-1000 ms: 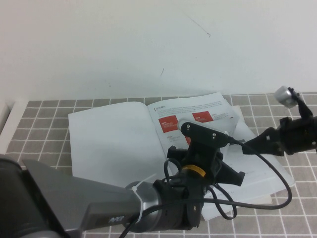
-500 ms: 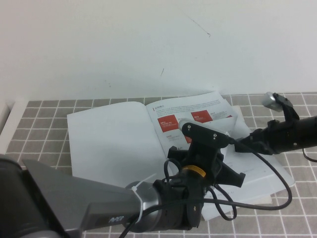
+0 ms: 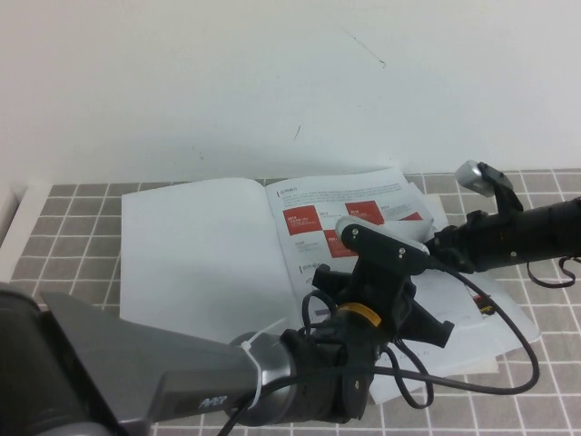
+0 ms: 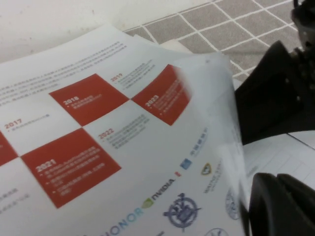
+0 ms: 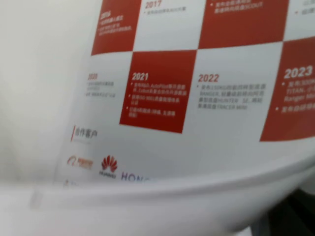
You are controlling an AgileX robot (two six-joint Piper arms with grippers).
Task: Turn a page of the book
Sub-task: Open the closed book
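Your left gripper (image 3: 386,313) hung low over the near half of the book's right-hand side, in the middle of the table (image 3: 82,204), and you could not tell from any view whether it was open or closed, since only its dark body showed. The book (image 3: 195,254) lay open on the grey tiled table, its blank white left page flat and reaching toward the far wall. To the right of the spine lay the page (image 3: 349,213), white with red squares and small logos below them; its right edge was lifted and curled up off the sheets beneath, while its left part near the spine stayed flat. In your left wrist view that curled edge stood in front of the dark arm beyond it. Your right gripper (image 3: 434,247) reached in from the right side of the table, level with the middle of the book, and it was closed at the page's raised right edge; whether it actually pinched the paper was not clear. More loose pages fanned out under it toward the right.
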